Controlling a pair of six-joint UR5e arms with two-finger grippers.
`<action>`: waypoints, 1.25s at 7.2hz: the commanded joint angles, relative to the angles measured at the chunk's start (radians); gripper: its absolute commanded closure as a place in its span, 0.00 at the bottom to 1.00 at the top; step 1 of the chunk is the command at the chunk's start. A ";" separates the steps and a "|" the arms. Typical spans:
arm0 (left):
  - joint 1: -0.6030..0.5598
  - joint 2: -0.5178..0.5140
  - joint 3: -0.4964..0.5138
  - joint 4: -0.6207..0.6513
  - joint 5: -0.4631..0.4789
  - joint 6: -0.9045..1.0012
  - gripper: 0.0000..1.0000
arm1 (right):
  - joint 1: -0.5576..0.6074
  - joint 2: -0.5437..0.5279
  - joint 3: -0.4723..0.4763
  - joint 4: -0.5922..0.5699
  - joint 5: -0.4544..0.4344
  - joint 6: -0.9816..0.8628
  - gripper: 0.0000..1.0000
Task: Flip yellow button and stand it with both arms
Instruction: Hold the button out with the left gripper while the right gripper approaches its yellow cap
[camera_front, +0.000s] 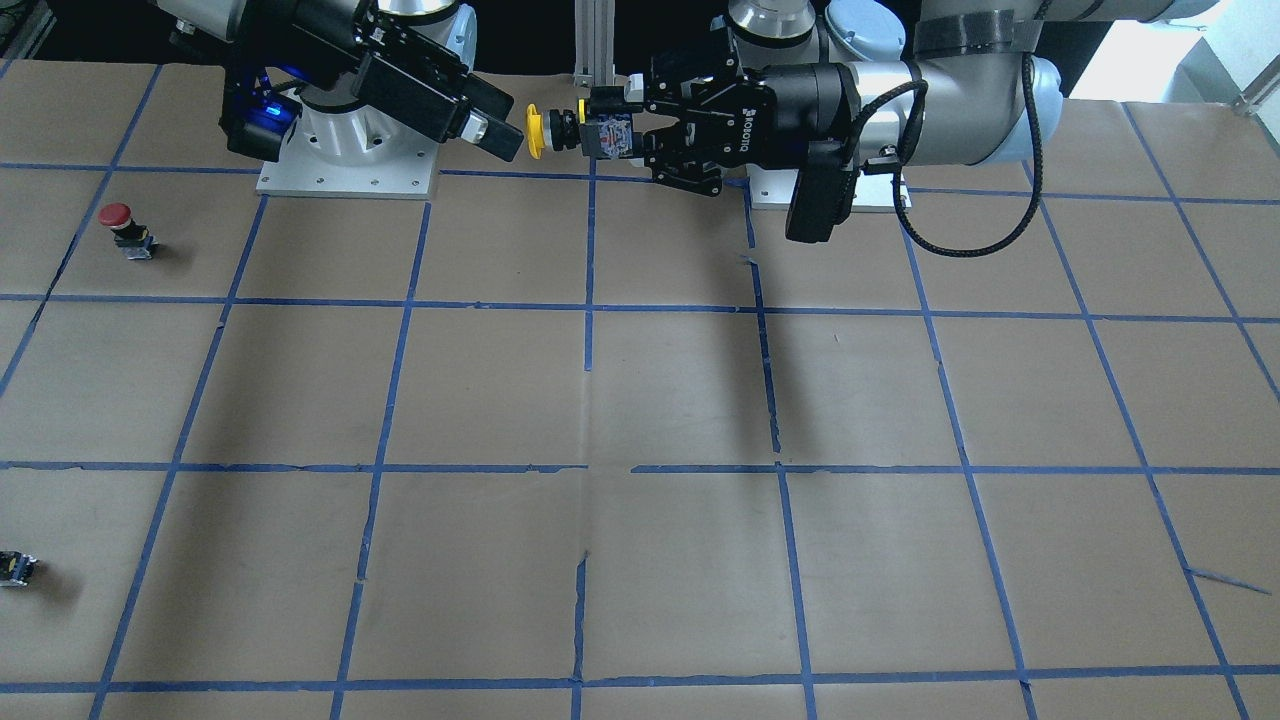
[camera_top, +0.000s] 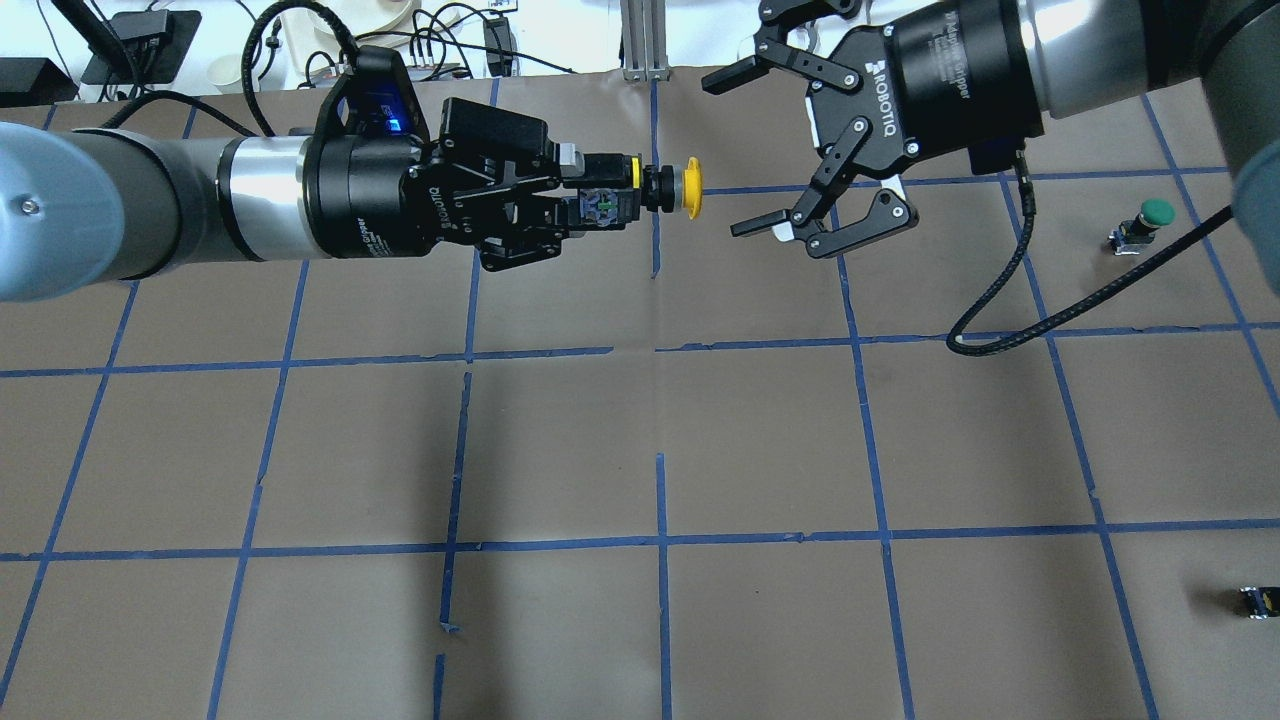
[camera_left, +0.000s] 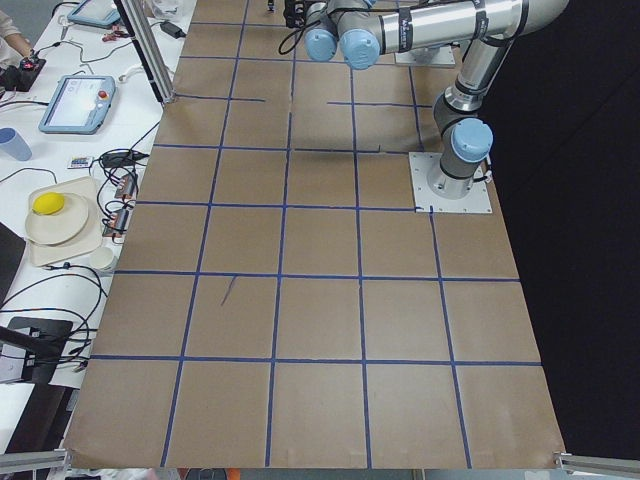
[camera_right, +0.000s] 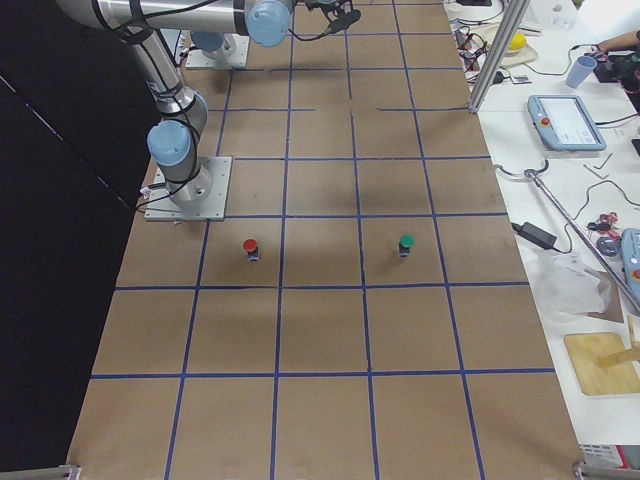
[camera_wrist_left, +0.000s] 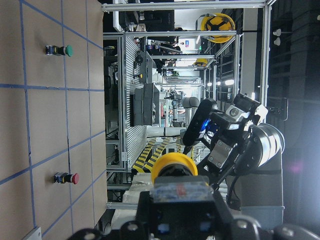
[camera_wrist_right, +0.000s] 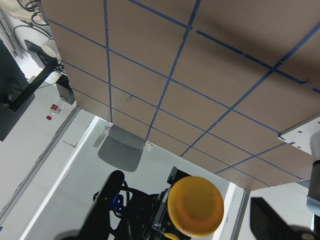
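While pinching the yellow button (camera_top: 655, 190) by its black-and-grey body with the left gripper (camera_top: 600, 200), holds it high over the table (camera_top: 760, 440), long axis level, yellow cap aimed straight at the right gripper (camera_top: 728, 158). Spread wide on that side, empty, just beyond the cap and not touching it. Probably calls for closing in along that axis, clamping the cap end, then releasing on the left

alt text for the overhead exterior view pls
The left pincer holds the yellow button by its body above the table, with the cap pointing sideways at the open right pincer, which is close but not touching. A green button stands on the table at the far right.
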 joint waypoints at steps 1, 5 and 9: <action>-0.013 0.003 -0.001 0.002 -0.006 -0.001 0.94 | 0.022 0.015 0.034 -0.013 -0.028 0.012 0.03; -0.015 0.004 -0.001 0.002 -0.006 -0.001 0.93 | 0.022 -0.009 0.028 -0.016 -0.027 0.081 0.03; -0.015 0.007 0.001 0.003 -0.001 -0.001 0.92 | 0.022 -0.031 0.034 -0.012 -0.029 0.094 0.21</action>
